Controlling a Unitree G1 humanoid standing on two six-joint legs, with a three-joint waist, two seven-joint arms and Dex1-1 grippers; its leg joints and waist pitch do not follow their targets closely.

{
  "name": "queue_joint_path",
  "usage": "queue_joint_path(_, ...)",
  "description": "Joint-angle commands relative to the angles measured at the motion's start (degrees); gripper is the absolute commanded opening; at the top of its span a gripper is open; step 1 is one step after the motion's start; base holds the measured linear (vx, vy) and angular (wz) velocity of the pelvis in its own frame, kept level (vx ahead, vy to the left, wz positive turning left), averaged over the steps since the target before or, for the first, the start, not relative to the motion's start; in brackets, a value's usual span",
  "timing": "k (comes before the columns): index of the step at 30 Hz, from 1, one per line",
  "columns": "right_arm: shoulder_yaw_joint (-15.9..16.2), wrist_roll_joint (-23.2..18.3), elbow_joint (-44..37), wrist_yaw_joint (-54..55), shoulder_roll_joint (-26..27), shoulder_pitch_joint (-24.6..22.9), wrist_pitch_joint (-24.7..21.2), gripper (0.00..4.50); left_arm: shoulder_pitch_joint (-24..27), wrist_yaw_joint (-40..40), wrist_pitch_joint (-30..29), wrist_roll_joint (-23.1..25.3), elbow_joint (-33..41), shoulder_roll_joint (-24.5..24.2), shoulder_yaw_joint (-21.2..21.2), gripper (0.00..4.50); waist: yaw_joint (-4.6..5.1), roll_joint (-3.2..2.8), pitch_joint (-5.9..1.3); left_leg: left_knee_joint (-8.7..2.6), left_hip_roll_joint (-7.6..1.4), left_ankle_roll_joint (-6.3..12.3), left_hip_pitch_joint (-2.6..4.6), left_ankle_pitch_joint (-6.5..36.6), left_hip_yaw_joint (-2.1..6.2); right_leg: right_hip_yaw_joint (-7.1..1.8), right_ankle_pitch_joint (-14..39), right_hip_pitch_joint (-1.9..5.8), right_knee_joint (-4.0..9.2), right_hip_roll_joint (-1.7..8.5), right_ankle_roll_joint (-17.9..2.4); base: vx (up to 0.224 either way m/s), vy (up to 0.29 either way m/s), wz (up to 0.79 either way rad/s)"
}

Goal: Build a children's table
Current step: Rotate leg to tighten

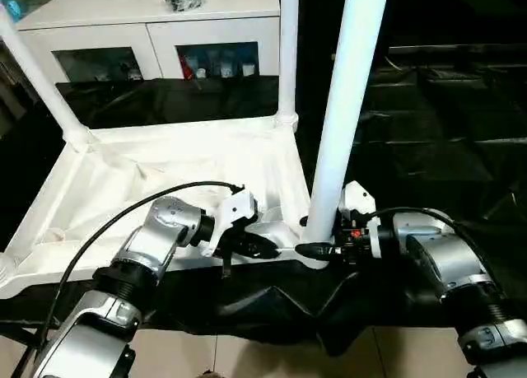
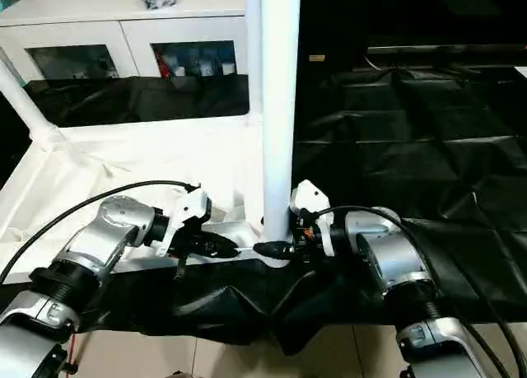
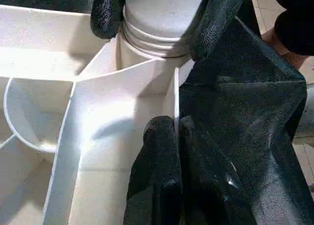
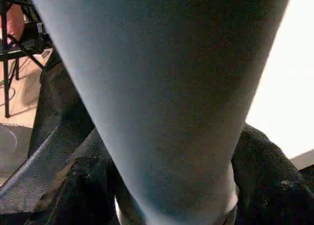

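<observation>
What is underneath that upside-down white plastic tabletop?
The white plastic tabletop lies on a big table draped in black cloth, which hangs over the near edge. Whatever is directly beneath the top is covered, as is the big table's own surface.

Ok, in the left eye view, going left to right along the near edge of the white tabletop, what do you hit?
Left gripper clamped on the tabletop's near rim → the upright leg standing in the near corner socket → right gripper shut around that leg's base → the black-draped work table.
</observation>
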State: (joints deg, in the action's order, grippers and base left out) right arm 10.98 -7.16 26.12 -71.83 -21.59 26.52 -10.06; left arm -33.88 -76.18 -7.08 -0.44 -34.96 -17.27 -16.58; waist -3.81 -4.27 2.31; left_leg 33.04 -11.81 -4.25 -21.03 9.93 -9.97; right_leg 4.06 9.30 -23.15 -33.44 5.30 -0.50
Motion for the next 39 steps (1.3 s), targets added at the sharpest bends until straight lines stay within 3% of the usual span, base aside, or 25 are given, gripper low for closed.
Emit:
queue_joint_path(1,2.96,-1.77,-2.97,-0.84,3.07,-0.97,-0.42,2.69,-0.58,4.41,0.18,-0.49,0.78,2.57,0.22,0.00,0.06,0.79,-3.54,-3.59,-0.98,4.09,0.33,13.88,-0.16,-1.69,14.69,3.10,3.78,2.29,-12.96,0.000,0.000,0.00)
queue_joint_path(3,2.22,-1.32,-2.44,1.94,4.15,-1.04,-0.07,2.69,-0.97,6.76,-0.30,-0.39,0.20,3.41,0.92,0.00,0.03,0.73,-3.47,-3.63,-0.98,3.72,0.40,14.20,-0.19,-1.75,15.37,2.98,3.89,2.31,-12.67,0.000,0.000,0.00)
queue_joint_path(4,0.86,0.54,0.24,8.60,6.39,-0.40,1.65,2.68,-1.88,10.80,-0.83,0.07,-1.03,4.85,1.87,0.00,0.07,0.78,-3.45,-3.68,-0.93,3.37,0.34,14.44,-0.11,-1.71,16.18,3.02,3.90,2.32,-12.37,0.000,0.000,0.00)
queue_joint_path(8,-2.37,3.55,6.59,23.55,10.98,2.07,1.76,2.67,-3.70,16.88,-1.63,1.35,-3.66,7.12,2.65,0.00,1.11,0.84,-3.14,-3.98,-0.56,1.59,0.33,16.44,0.06,-1.61,21.61,2.70,4.47,2.35,-10.39,0.000,0.000,0.00)
queue_joint_path(9,-3.97,3.97,9.29,29.79,13.05,3.34,0.71,2.67,-4.49,19.52,-2.04,1.71,-4.94,8.33,3.01,0.00,1.40,0.59,-3.21,-4.00,-0.43,0.90,0.50,16.87,0.20,-1.53,23.19,2.72,4.61,2.41,-9.73,0.000,0.000,0.00)
queue_joint_path(11,-5.34,4.23,11.99,35.59,15.09,4.60,0.17,2.67,-5.33,22.55,-2.45,2.02,-6.25,9.76,3.46,0.00,2.06,0.57,-3.22,-3.90,-0.34,1.04,0.45,17.07,0.13,-1.63,21.91,2.59,4.74,2.28,-9.90,0.000,0.000,0.00)
queue_joint_path(15,-6.17,5.83,15.72,43.75,19.24,6.19,2.56,2.67,-7.02,27.55,-2.54,2.49,-8.04,12.79,3.98,0.00,2.14,0.57,-3.65,-3.68,-0.31,1.93,0.18,14.43,0.06,-1.63,16.70,2.89,4.27,2.23,-10.99,0.000,0.000,0.00)
queue_joint_path(18,-5.81,5.48,15.49,41.40,20.49,6.01,3.22,3.37,-7.28,26.99,-1.72,2.84,-8.33,12.98,3.64,0.00,1.98,0.58,-3.75,-3.49,-0.26,3.45,0.00,12.95,-0.05,-1.57,13.55,3.21,4.06,2.26,-12.06,0.000,0.000,0.00)
queue_joint_path(20,-5.96,4.81,14.71,39.70,20.49,5.85,3.00,3.40,-7.11,26.44,-1.36,2.96,-8.20,12.58,3.54,0.00,1.90,0.59,-3.67,-3.52,-0.33,3.91,0.00,13.05,-0.07,-1.53,13.57,3.24,4.05,2.27,-12.34,0.000,0.000,0.00)
queue_joint_path(23,-5.57,4.83,14.21,37.84,19.31,5.97,3.85,3.78,-6.65,25.43,-0.69,2.83,-7.93,11.66,3.56,0.00,1.97,0.56,-3.58,-3.62,-0.40,3.77,0.06,14.14,-0.05,-1.52,15.11,3.22,4.17,2.27,-12.14,0.000,0.000,0.00)
queue_joint_path(27,-2.80,3.87,10.95,27.94,14.96,4.96,5.29,3.78,-5.01,20.21,1.01,1.80,-6.61,9.43,2.91,0.00,1.90,0.55,-3.71,-3.49,-0.49,4.23,-0.04,13.44,-0.07,-1.54,12.74,3.41,3.93,2.22,-12.65,0.000,0.000,0.00)
queue_joint_path(31,-1.37,1.31,5.77,17.84,11.19,3.04,4.40,3.78,-3.77,15.49,1.24,0.99,-4.97,7.61,2.33,0.00,1.46,0.55,-3.80,-3.27,-0.76,6.18,-0.05,11.18,-0.23,-1.48,8.37,3.53,3.44,2.22,-14.44,0.000,0.000,0.00)
queue_joint_path(35,2.16,0.16,0.04,5.83,5.04,0.51,3.57,3.78,-2.62,8.35,2.08,-0.62,-2.81,5.13,1.57,0.00,1.01,0.61,-3.79,-3.20,-0.83,6.41,0.11,12.17,-0.33,-1.51,9.90,3.47,3.52,2.20,-14.53,0.000,0.000,0.00)
queue_joint_path(36,2.54,-0.04,-0.57,4.35,4.33,0.24,3.38,3.78,-2.45,7.16,2.17,-0.78,-2.45,4.71,1.33,0.00,0.77,0.90,-3.64,-3.28,-0.91,6.42,0.17,12.90,-0.36,-1.55,11.18,3.38,3.61,2.20,-14.37,0.000,0.000,0.00)
queue_joint_path(39,3.47,-0.62,-1.97,0.75,2.65,-0.30,2.36,3.78,-1.94,4.10,2.21,-1.13,-1.44,3.48,0.59,0.00,0.20,0.76,-3.51,-3.53,-1.16,5.56,0.46,14.09,-0.29,-1.72,13.90,3.07,3.83,2.30,-13.68,0.000,0.000,0.00)
